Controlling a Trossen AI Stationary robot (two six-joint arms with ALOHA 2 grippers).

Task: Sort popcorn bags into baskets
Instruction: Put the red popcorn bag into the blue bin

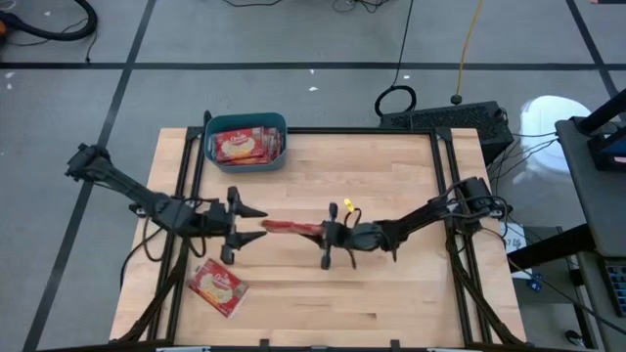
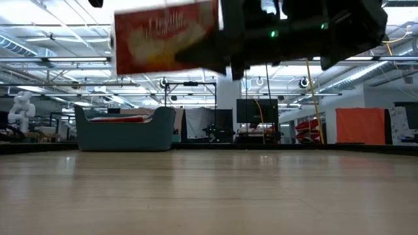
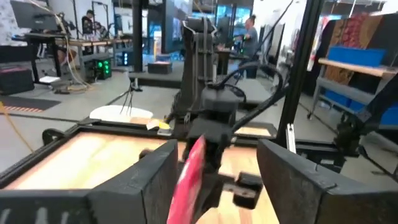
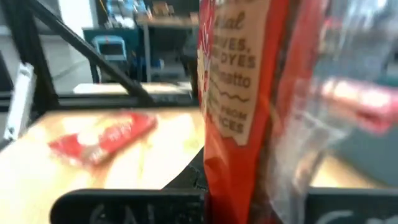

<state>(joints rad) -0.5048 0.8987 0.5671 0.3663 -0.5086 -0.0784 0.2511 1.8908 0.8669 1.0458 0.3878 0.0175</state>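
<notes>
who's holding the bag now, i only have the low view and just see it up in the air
Observer: The right gripper is shut on the popcorn bag; the left gripper has its fingers apart near the bag's other end.
Operator: any bags left on the table
Observer: One, lying flat near the front left corner.
Operator: anything in the basket yet
Observer: Yes, the teal basket at the back left holds red bags.

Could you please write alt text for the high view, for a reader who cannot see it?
Over a wooden table, the right gripper holds a red popcorn bag at mid-table, facing the left gripper with jaws open. A teal basket holding bags sits at the far edge; another bag lies near the front left.
</notes>
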